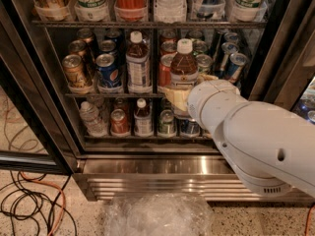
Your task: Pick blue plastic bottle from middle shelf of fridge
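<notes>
Nearest the camera, a crumpled sheet of clear plastic [150, 214] lies on the speckled floor, with loose cables [29, 205] to its left. The floor in front of the fridge [47, 92] is otherwise open. The white arm [266, 141] fills the lower right, runs off the frame's edge, and covers the right end of the ribbed steel base [147, 178] and of the lowest rack.

The gripper [189, 88] sits at the front edge of the middle shelf [113, 94], its pale fingers [173, 95] pinching the lower body of the blue plastic bottle [183, 65]. The bottle's foot is hidden behind them, so whether it rests on the rack cannot be told. It stands upright, long axis vertical, with the white cap up and the label facing out.

A red can [165, 70] is just beside it on the left, and blue-and-silver cans [231, 63] crowd its right. A narrow gap separates the cap from the upper rack [98, 23]. The black right door frame [275, 48] stands close by the arm.

Further left along the shelf are a second white-capped bottle [139, 63] and a Pepsi can [107, 70]. The cans behind fade into shadow, their labels unreadable. The top-shelf bottles are cut off by the upper edge.
</notes>
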